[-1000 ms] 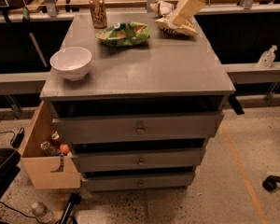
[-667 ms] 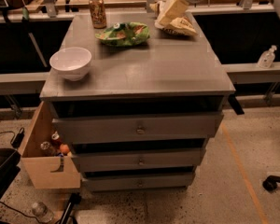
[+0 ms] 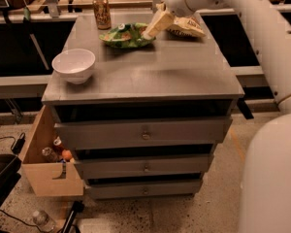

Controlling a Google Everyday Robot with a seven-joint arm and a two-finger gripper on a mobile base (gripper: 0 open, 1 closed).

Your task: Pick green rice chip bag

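1. The right side of the scene is being filled by the white robot arm [image 3: 262, 38], which is being stretched from near right to far, over the right edge of the cabinet.
2. The middle of the scene is being taken up by a grey drawer cabinet [image 3: 150, 79]; three drawer fronts are being shown on its near side, each pulled slightly out.
3. A wooden box [image 3: 48, 178] is being kept on the floor against the cabinet's near left corner, with a few small items inside that are too small to be named.
4. A white bowl [image 3: 73, 64] is being carried upright on the left part of the cabinet top, well apart from the bags.
5. The green rice chip bag [image 3: 123, 35] is being left lying flat at the far middle of the top, between the can and the pale bag.
6. A pale yellow and white snack bag [image 3: 186, 27] is being kept just to the right of the green one, partly behind the arm's wrist.
7. The gripper [image 3: 153, 30] is being held slanted down and to the left, its tip over the right edge of the green rice chip bag; whether it is wide or narrow, and whether the bag is being touched, cannot be told.
8. A brown drink can [image 3: 102, 12] is being stood upright at the far left of the top, near the green bag.
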